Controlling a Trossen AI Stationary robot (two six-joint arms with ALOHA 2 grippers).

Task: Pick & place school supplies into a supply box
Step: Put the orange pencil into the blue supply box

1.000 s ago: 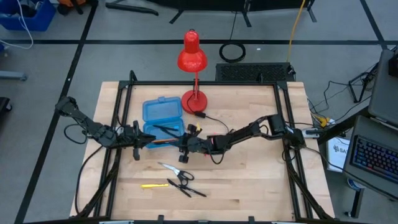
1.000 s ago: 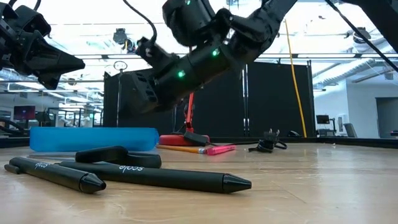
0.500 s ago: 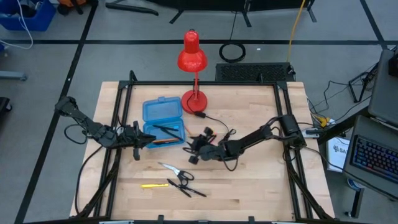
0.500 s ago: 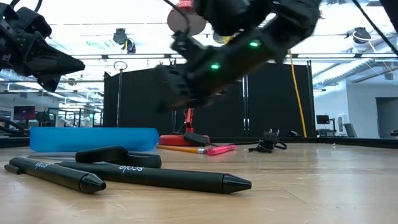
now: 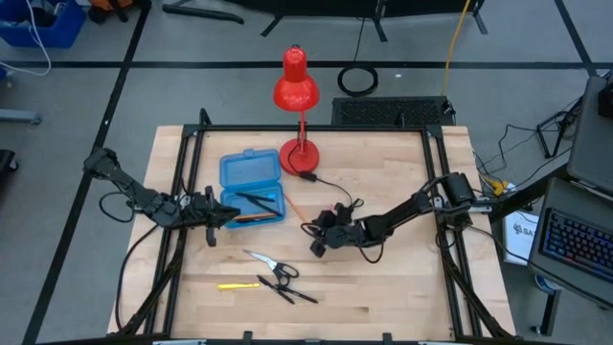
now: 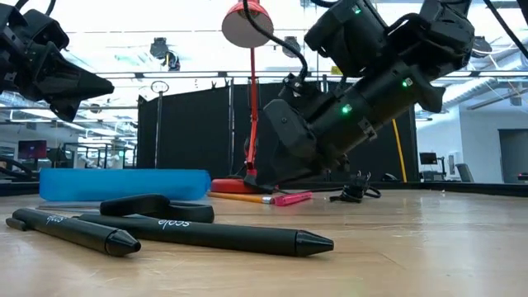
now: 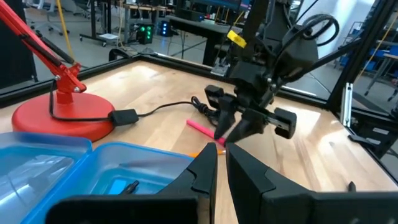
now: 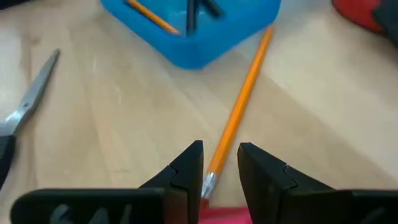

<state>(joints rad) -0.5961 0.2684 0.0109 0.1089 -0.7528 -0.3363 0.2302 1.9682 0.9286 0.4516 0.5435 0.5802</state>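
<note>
The supply box (image 5: 252, 187), a translucent blue case, lies open at the table's middle left with a black pen (image 5: 254, 200) and an orange pencil (image 8: 152, 18) inside. Another orange pencil (image 8: 239, 106) lies on the table by the box's near right corner, a pink stick (image 7: 202, 129) beside its end. My right gripper (image 8: 221, 149) is open, low over the table. Its fingers stand on either side of that pencil's metal-ringed end (image 8: 210, 182). Whether they touch it I cannot tell. My left gripper (image 7: 221, 152) hovers shut at the box's near left corner. Scissors (image 5: 273, 265), a yellow pencil (image 5: 238, 285) and black pens (image 5: 287, 291) lie nearer the front.
A red desk lamp (image 5: 297, 91) stands behind the box on its round base (image 5: 300, 156). Its black cord (image 5: 330, 187) runs across the table to a switch close to my right arm (image 5: 402, 216). A black metal frame (image 5: 436, 182) borders the tabletop.
My right gripper has moved from over the box's near right corner toward the table's right and near edges. It has come down closer to the table and rolled about its own axis. The supplies on the table have stayed where they were.
</note>
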